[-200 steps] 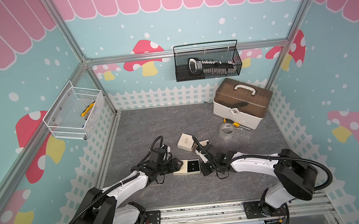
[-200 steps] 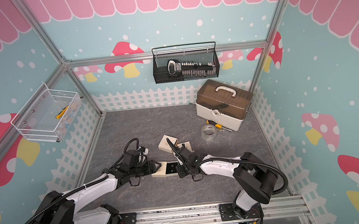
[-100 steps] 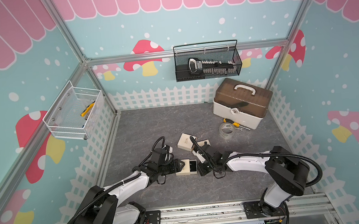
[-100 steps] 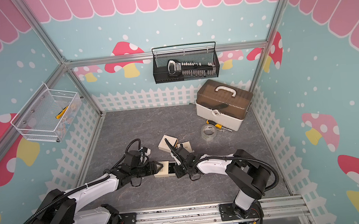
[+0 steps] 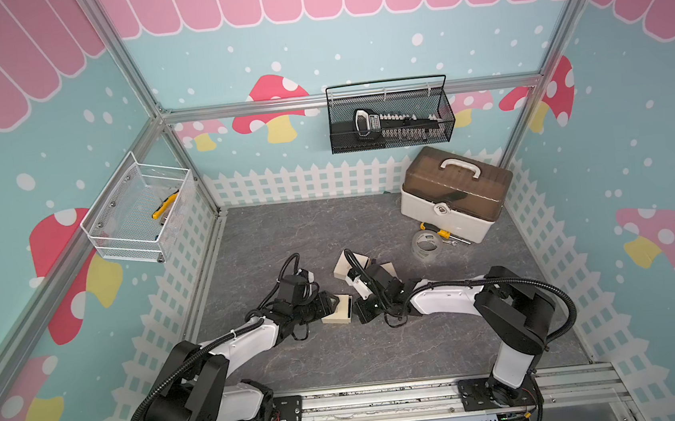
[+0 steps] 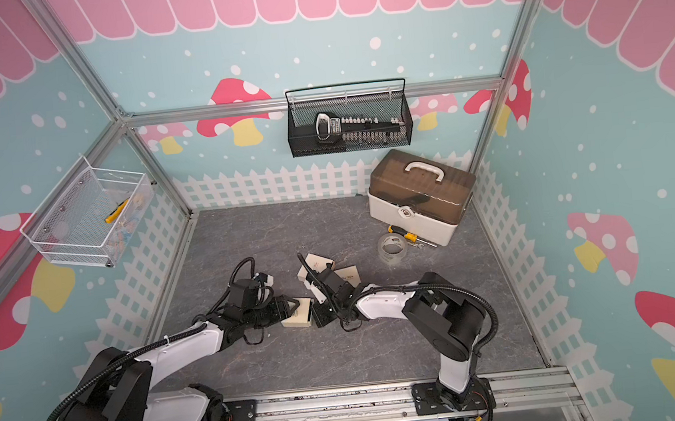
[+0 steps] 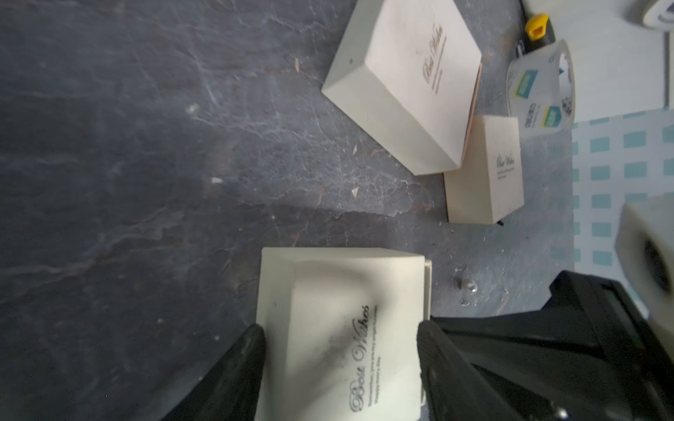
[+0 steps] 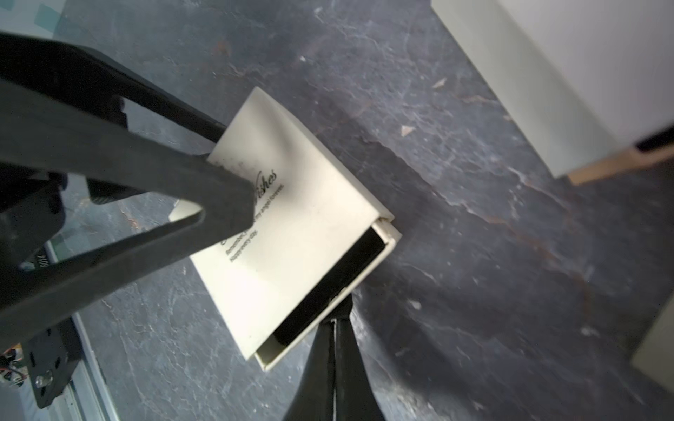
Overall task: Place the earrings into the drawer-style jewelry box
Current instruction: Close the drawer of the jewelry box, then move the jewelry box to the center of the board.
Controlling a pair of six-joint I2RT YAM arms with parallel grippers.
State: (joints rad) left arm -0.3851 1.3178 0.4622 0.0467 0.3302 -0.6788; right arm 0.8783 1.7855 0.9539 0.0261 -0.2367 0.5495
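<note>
On the left wall, at about 9 o'clock from the middle of the bench (image 5: pixel 329 229), a white wire basket (image 5: pixel 140 220) holds a yellow-handled tool (image 5: pixel 164 203). From 7 o'clock the left arm reaches inward. The left gripper (image 5: pixel 332 303) sits near the bench's centre, clamped on the drawer-style jewelry box (image 5: pixel 338 313). In the left wrist view its fingers (image 7: pixel 251 350) press two opposite sides of the beige sleeve, which is printed "Best Wishes".

The box lies flat. Its drawer (image 8: pixel 328 288) stands out only a sliver toward 3 o'clock and shows a dark lining in the right wrist view. The earrings (image 7: pixel 469 288), tiny silvery glints, lie on the dark lining in that drawer, inside the box. They can't be made out in the top views.

Right at 3 o'clock of the box, the right gripper (image 8: pixel 333 322) has its jaws pressed together with nothing between them, and its tip meets the drawer's front lip.

Toward 12 o'clock of the jewelry box sit two more beige boxes, a larger one (image 5: pixel 351 266) and a smaller one (image 5: pixel 387 269), side by side. High on the back wall at 12 o'clock, a black mesh basket (image 5: pixel 391 132) carries a dark tool set.

At 2 o'clock lie a clear tape roll (image 5: pixel 428 245) and a yellow-handled screwdriver (image 5: pixel 444 234). Behind them stands a white toolbox (image 5: pixel 455 197) with its brown lid closed.
</note>
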